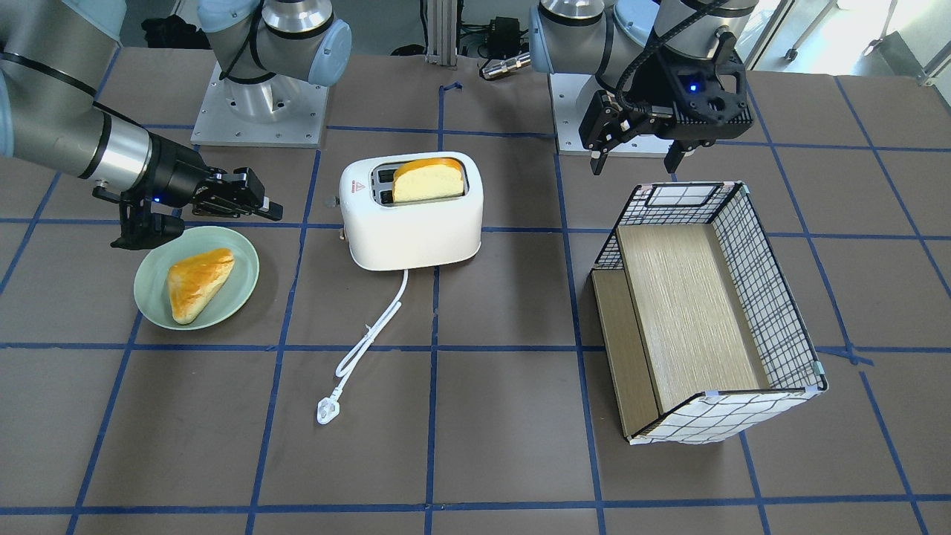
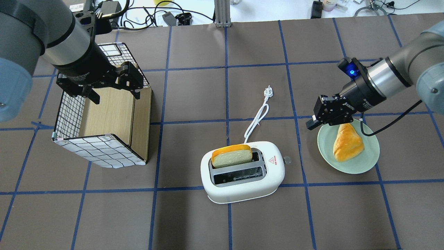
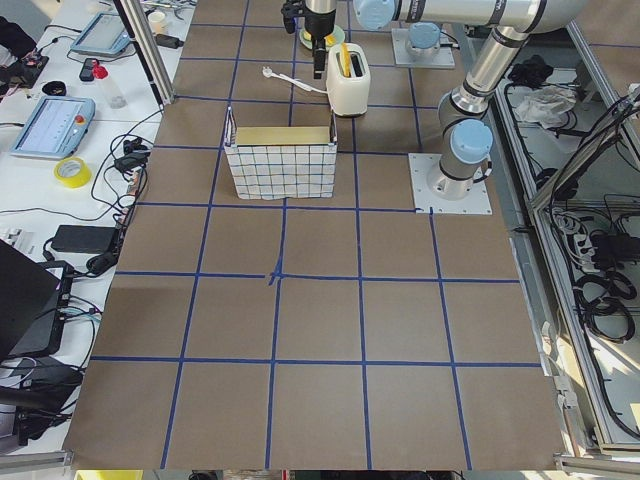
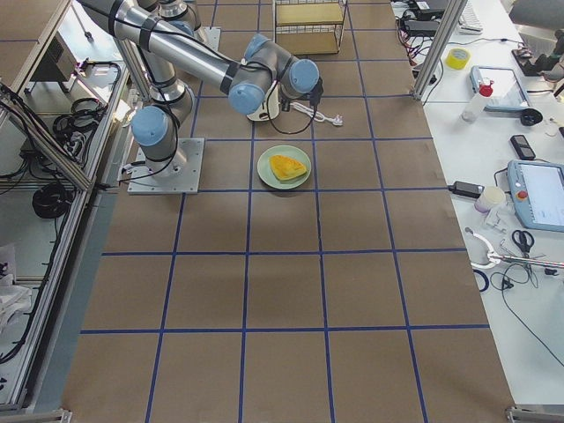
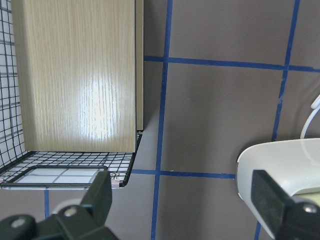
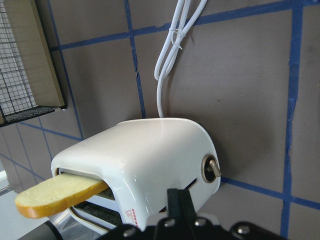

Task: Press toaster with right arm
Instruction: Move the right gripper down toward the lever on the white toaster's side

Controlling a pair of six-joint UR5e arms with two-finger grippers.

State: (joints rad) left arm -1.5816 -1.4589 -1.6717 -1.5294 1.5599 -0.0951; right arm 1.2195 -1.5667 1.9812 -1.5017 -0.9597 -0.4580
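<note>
Cord (image 1: pixel 379 319) trails from toaster (image 1: pixel 412 215); plate (image 1: pixel 238 275) near right pincer (image 1: pixel 271 209).

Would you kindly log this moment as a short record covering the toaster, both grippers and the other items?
Toaster: upright, one bread slice standing in the slot farther from the robot, other slot empty
Lever: on the end facing the right gripper, untouched
Right gripper: shut, over the plate rim, apart from toaster
Left gripper: open, above the table between the wire basket and toaster
Plate: holds a pastry
Cord: unplugged, lying loose
</note>
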